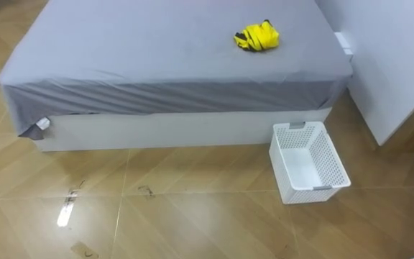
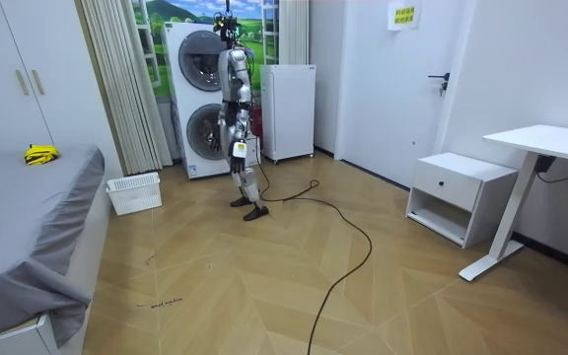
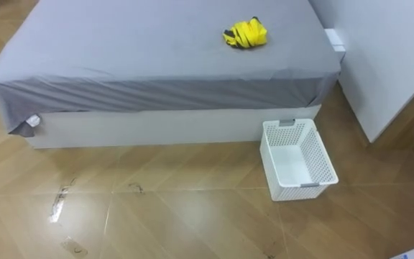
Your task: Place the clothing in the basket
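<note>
I stand on a floor of light brown wood-look planks (image 1: 192,216), out in the open part of the room and well apart from the bed. Behind me in the room view is a stack of two white front-loading washing machines (image 2: 200,99), with a white, box-shaped cabinet (image 2: 289,108) just beside it on the room view's right. Farther to that side a low white bedside cabinet with one drawer (image 2: 460,192) stands against the wall.

Ahead of me lies the wide bed with a grey fitted sheet over a white base (image 1: 157,43). The sheet hangs down over the near side in loose folds. A tall white wardrobe (image 2: 13,89) rises at the bed's far end, on my right as I look down.

The white perforated plastic basket with grey handle grips (image 1: 334,160) sits upright on the floor, just beside the near edge of the bed and toward its right end. Its open top faces up and one short end points at the bed's base.

The clothes, a small crumpled bundle of yellow fabric with black markings (image 1: 257,37), rest on top of the sheet near the bed's far right corner. They are well apart from the basket, which stands lower down and nearer to me.

My left hand (image 2: 239,150) hangs by my hip in the room view. I cannot tell whether its fingers are spread or curled.
</note>
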Robot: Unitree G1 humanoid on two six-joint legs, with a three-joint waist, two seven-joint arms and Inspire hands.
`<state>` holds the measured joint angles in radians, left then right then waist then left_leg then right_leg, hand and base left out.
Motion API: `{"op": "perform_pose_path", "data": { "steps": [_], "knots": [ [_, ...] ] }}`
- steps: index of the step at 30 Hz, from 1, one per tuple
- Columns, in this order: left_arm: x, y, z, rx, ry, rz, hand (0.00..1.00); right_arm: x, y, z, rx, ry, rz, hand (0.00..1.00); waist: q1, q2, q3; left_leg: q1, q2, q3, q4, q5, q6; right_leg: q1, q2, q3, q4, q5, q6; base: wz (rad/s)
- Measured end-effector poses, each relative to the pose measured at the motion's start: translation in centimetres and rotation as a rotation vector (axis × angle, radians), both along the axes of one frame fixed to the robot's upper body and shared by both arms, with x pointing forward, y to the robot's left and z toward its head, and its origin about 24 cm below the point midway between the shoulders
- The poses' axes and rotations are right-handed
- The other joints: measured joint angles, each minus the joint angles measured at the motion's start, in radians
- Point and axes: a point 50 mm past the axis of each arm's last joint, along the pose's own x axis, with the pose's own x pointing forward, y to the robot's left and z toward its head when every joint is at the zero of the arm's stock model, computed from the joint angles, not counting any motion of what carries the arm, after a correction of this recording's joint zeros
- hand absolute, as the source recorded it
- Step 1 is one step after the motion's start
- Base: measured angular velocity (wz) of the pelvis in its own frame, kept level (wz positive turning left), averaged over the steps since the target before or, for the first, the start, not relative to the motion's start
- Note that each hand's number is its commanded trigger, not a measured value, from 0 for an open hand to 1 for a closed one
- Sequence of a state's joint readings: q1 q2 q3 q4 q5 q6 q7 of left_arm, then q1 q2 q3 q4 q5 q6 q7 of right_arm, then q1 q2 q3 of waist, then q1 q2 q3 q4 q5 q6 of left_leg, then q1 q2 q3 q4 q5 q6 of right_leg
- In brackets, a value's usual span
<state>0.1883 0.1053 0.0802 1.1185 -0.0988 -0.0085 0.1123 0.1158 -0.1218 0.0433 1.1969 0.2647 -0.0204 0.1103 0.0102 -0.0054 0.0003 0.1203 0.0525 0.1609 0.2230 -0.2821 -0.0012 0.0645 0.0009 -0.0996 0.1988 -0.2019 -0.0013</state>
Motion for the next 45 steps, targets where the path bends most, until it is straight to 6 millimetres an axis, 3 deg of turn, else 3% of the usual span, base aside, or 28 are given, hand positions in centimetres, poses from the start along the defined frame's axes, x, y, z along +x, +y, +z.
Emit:
{"op": "perform_pose_path", "data": {
  "steps": [5, 6, 9, 11, 13, 14, 16, 18, 19, 21, 22, 23, 24, 25, 26, 27, 29, 31, 33, 36, 37, 38, 40, 41, 42, 43, 44, 45],
  "knots": [
    [0.6, 1.0, 0.4, -0.002, -0.062, 0.079, 0.0, 0.2, 0.0, 0.0, 0.0, -0.005, 0.004, 0.0, 0.011, -0.003, -0.0001, -0.174, 0.065, 0.003, 0.379, -0.036, -0.023, -0.021, 0.013, -0.032, 0.066, -0.058, -0.04, -0.01],
    [0.7, 1.1, 0.5, -0.01, -0.083, 0.098, 0.0, 0.0, -0.1, 0.0, -0.004, -0.001, -0.004, 0.0, 0.016, -0.003, 0.0086, -0.233, 0.082, -0.009, 0.495, -0.016, -0.014, 0.001, 0.022, -0.016, 0.07, -0.074, -0.054, 0.14],
    [1.7, 0.8, 0.7, -0.038, -0.154, 0.138, 0.0, -0.2, -0.2, 0.0, -0.02, 0.005, -0.023, 0.0, 0.011, -0.012, 0.0068, -0.364, 0.017, 0.002, 0.433, -0.028, 0.008, 0.023, -0.006, 0.006, 0.082, -0.117, -0.056, 0.26],
    [1.8, 0.6, 0.7, -0.044, -0.176, 0.147, 0.0, 0.1, -0.4, 0.1, -0.026, 0.0, -0.011, 0.0, 0.029, -0.016, 0.0059, -0.444, -0.029, 0.002, 0.245, 0.035, -0.01, 0.029, -0.027, 0.017, 0.079, -0.133, -0.05, -0.14],
    [-0.3, 0.6, 0.5, -0.039, -0.132, 0.169, 0.0, 0.1, -0.2, 0.0, -0.024, 0.001, 0.001, 0.0, 0.028, -0.017, 0.0064, -0.481, -0.035, 0.002, 0.038, 0.206, -0.006, 0.071, -0.053, 0.032, 0.068, -0.167, -0.036, -0.43],
    [-0.9, 0.5, 0.5, -0.04, -0.117, 0.174, 0.0, 0.0, -0.3, 0.0, -0.025, 0.005, 0.0, 0.0, 0.025, -0.017, 0.0068, -0.482, -0.035, 0.002, 0.012, 0.251, -0.001, 0.086, -0.059, 0.038, 0.059, -0.175, -0.024, -0.35],
    [-1.4, 0.6, 0.5, -0.039, -0.111, 0.186, 0.0, -0.3, -0.3, 0.0, -0.029, 0.012, -0.01, 0.0, 0.022, -0.031, -0.0033, -0.496, -0.059, 0.033, 0.048, 0.346, 0.058, 0.1, -0.094, 0.048, 0.048, -0.208, 0.009, -0.17],
    [-1.4, 0.9, 0.5, -0.037, -0.115, 0.194, 0.0, 0.0, -0.3, 0.0, -0.027, 0.004, -0.013, 0.0, 0.024, -0.062, 0.0143, -0.517, -0.074, 0.064, 0.139, 0.283, 0.075, 0.117, -0.127, 0.038, 0.029, -0.204, 0.038, -0.24],
    [-1.5, 0.9, 0.5, -0.044, -0.113, 0.195, 0.0, 0.1, -0.4, 0.1, -0.033, -0.011, -0.019, 0.0, 0.023, -0.061, 0.0166, -0.54, -0.062, 0.074, 0.236, 0.22, 0.079, 0.142, -0.142, 0.049, 0.021, -0.18, 0.059, -0.29],
    [-1.7, 1.2, 0.5, -0.046, -0.113, 0.201, 0.0, -0.1, -0.6, 0.1, -0.043, -0.014, -0.029, 0.0, 0.027, -0.06, 0.0241, -0.583, -0.054, 0.109, 0.395, 0.141, 0.094, 0.178, -0.159, 0.078, 0.067, -0.175, 0.06, -0.09],
    [-1.8, 1.1, 0.5, -0.049, -0.11, 0.198, 0.0, -0.5, -0.8, 0.1, -0.051, -0.005, -0.034, 0.0, 0.018, -0.062, 0.0089, -0.578, -0.051, 0.108, 0.371, 0.126, 0.089, 0.171, -0.16, 0.067, 0.116, -0.176, 0.061, 0.2],
    [-1.4, 0.9, 0.4, -0.053, -0.111, 0.18, 0.0, -1.2, -1.3, 0.2, -0.067, 0.012, -0.043, 0.0, 0.016, -0.046, -0.005, -0.54, -0.058, 0.111, 0.359, 0.068, 0.101, 0.119, -0.173, 0.041, 0.283, -0.175, 0.072, 0.15],
    [-0.8, 1.1, 0.5, -0.047, -0.121, 0.175, 0.0, -1.3, -1.3, 0.2, -0.067, 0.021, -0.051, 0.0, 0.024, -0.055, 0.0029, -0.48, -0.078, 0.125, 0.35, 0.031, 0.107, 0.056, -0.205, 0.028, 0.475, -0.114, 0.099, 0.0],
    [-0.7, 1.1, 0.5, -0.046, -0.123, 0.171, 0.0, -1.2, -1.4, 0.2, -0.072, 0.016, -0.061, 0.0, 0.027, -0.053, 0.003, -0.448, -0.085, 0.129, 0.338, 0.018, 0.111, 0.034, -0.217, 0.022, 0.549, -0.05, 0.097, -0.23],
    [-0.5, 0.9, 0.4, -0.048, -0.124, 0.167, 0.0, -0.9, -1.7, 0.3, -0.088, -0.004, -0.083, 0.0, 0.03, -0.042, 0.0067, -0.374, -0.09, 0.127, 0.295, -0.002, 0.115, -0.009, -0.23, 0.011, 0.657, 0.096, 0.074, -0.24],
    [-0.2, 0.9, 0.5, -0.042, -0.127, 0.158, 0.0, -0.6, -1.7, 0.4, -0.096, -0.019, -0.094, 0.0, 0.027, -0.02, 0.0024, -0.304, -0.089, 0.111, 0.235, -0.009, 0.111, -0.065, -0.219, -0.014, 0.73, 0.079, 0.057, -0.17],
    [0.6, 1.1, 0.6, -0.026, -0.136, 0.117, 0.0, 0.6, -1.6, 0.6, -0.093, -0.063, -0.098, 0.0, 0.019, 0.002, 0.0089, -0.212, -0.075, 0.076, 0.153, 0.0, 0.095, -0.169, -0.169, -0.072, 0.761, -0.033, 0.02, 0.07],
    [1.8, 0.9, 0.7, -0.024, -0.157, 0.065, 0.0, 1.5, -1.6, 0.9, -0.088, -0.106, -0.1, 0.0, 0.013, 0.016, 0.0093, -0.147, -0.065, 0.036, 0.101, -0.004, 0.085, -0.274, -0.114, -0.111, 0.672, -0.092, 0.009, 0.31],
    [3.0, 0.3, 0.7, -0.034, -0.17, -0.002, 0.0, 2.8, -1.1, 1.2, -0.087, -0.156, -0.097, 0.0, -0.009, 0.016, 0.0111, -0.066, -0.055, -0.011, 0.04, -0.018, 0.067, -0.359, -0.071, -0.123, 0.38, -0.075, -0.003, 0.64],
    [3.1, -1.2, 0.4, -0.074, -0.151, -0.049, 0.0, 3.9, -0.8, 1.6, -0.107, -0.199, -0.104, 0.0, 0.003, 0.027, 0.0076, 0.058, -0.016, -0.031, -0.024, -0.047, 0.022, -0.398, -0.059, -0.151, 0.115, 0.168, -0.026, 0.37],
    [3.0, -1.3, 0.3, -0.076, -0.144, -0.055, 0.0, 4.3, -0.7, 1.7, -0.11, -0.213, -0.105, 0.0, 0.008, 0.028, 0.0065, 0.069, -0.006, -0.033, -0.023, -0.056, 0.01, -0.401, -0.051, -0.152, 0.099, 0.202, -0.047, 0.07],
    [2.3, -1.4, 0.2, -0.083, -0.117, -0.062, 0.0, 5.5, -0.8, 2.2, -0.122, -0.257, -0.109, 0.0, 0.024, 0.03, -0.0058, 0.077, 0.012, -0.033, -0.017, -0.071, -0.02, -0.394, -0.029, -0.161, 0.129, 0.218, -0.082, -0.09],
    [1.7, -1.5, 0.0, -0.093, -0.094, -0.071, 0.0, 8.8, -0.8, 3.8, -0.144, -0.39, -0.088, 0.0, 0.052, 0.049, 0.003, 0.098, 0.043, -0.032, -0.037, -0.046, -0.077, -0.379, -0.006, -0.174, 0.191, 0.169, -0.107, -0.06],
    [1.7, -1.5, 0.0, -0.095, -0.093, -0.074, 0.0, 9.5, -0.8, 4.2, -0.153, -0.418, -0.086, 0.0, 0.055, 0.051, 0.005, 0.1, 0.047, -0.03, -0.06, -0.043, -0.086, -0.379, -0.01, -0.169, 0.224, 0.154, -0.113, 0.5],
    [1.9, -1.5, 0.1, -0.095, -0.103, -0.093, 0.0, 10.6, -1.3, 5.1, -0.171, -0.469, -0.108, 0.0, 0.044, 0.057, 0.0181, 0.103, 0.056, -0.023, -0.107, -0.03, -0.069, -0.394, -0.03, -0.16, 0.346, 0.121, -0.108, 0.99],
    [2.3, -0.9, 0.4, -0.076, -0.128, -0.105, 0.0, 10.9, -1.3, 5.5, -0.174, -0.499, -0.116, 0.0, 0.034, 0.039, 0.0187, 0.116, 0.055, -0.013, -0.051, -0.027, -0.067, -0.426, -0.05, -0.175, 0.439, 0.073, -0.083, 0.95],
    [2.0, -0.2, 0.6, -0.057, -0.13, -0.106, 0.0, 11.1, -1.0, 5.6, -0.163, -0.505, -0.112, 0.0, 0.05, 0.015, 0.0057, 0.111, 0.058, 0.003, -0.012, -0.027, -0.067, -0.421, -0.047, -0.177, 0.399, 0.072, -0.082, 0.34],
    [1.0, 1.0, 0.8, -0.024, -0.111, -0.098, 0.0, 11.9, -0.4, 6.1, -0.145, -0.539, -0.087, 0.0, 0.081, -0.014, 0.0019, 0.097, 0.061, 0.039, 0.107, -0.037, -0.077, -0.38, -0.022, -0.187, 0.29, 0.073, -0.125, -0.21]
  ]
}}
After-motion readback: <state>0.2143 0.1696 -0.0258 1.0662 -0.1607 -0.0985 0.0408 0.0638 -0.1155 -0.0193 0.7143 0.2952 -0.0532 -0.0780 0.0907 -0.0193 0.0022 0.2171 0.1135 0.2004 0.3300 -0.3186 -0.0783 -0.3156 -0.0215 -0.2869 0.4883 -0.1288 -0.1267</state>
